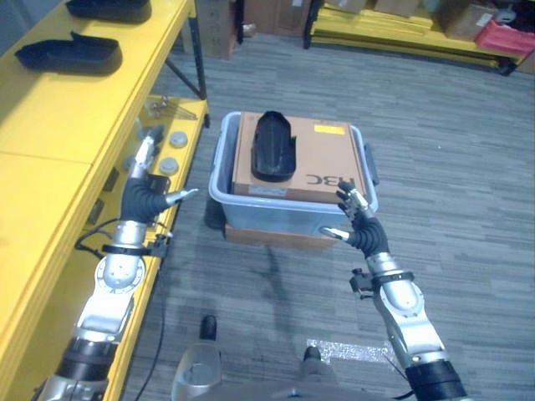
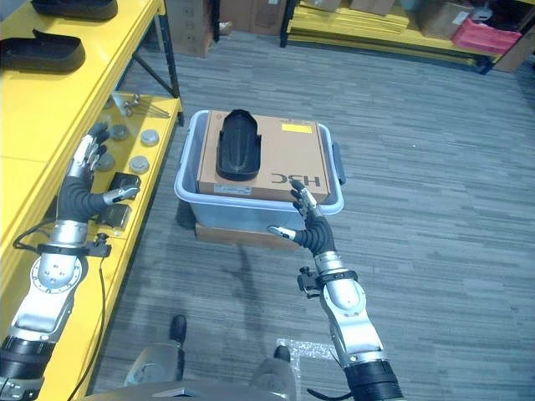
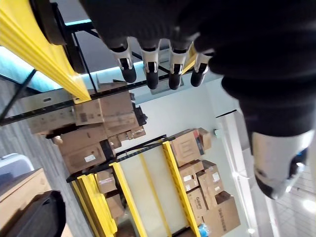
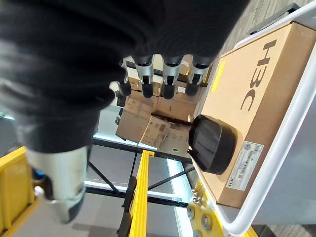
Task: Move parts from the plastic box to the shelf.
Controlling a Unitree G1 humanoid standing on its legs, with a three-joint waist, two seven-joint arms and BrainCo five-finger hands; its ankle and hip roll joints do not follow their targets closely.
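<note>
A black curved part [image 1: 273, 144] lies on a brown cardboard box [image 1: 322, 167] that sits in the grey plastic box [image 1: 224, 197] on the floor. Two more black parts [image 1: 68, 54] rest on the yellow shelf's top [image 1: 75, 109]. My left hand [image 1: 147, 190] is open beside the shelf's front edge, fingers straight, holding nothing. My right hand [image 1: 358, 224] is open at the plastic box's near right corner, empty, a little short of the rim. In the right wrist view the part [image 4: 212, 144] and cardboard box [image 4: 256, 89] show past my straight fingers [image 4: 165, 86].
A lower shelf level holds round metal discs [image 1: 174, 150], small black blocks [image 2: 124, 185] and hex keys [image 1: 171, 107]. Yellow racks with cardboard boxes [image 1: 468, 17] line the far wall. A flat brown board [image 1: 276, 236] lies under the plastic box. Grey floor spreads to the right.
</note>
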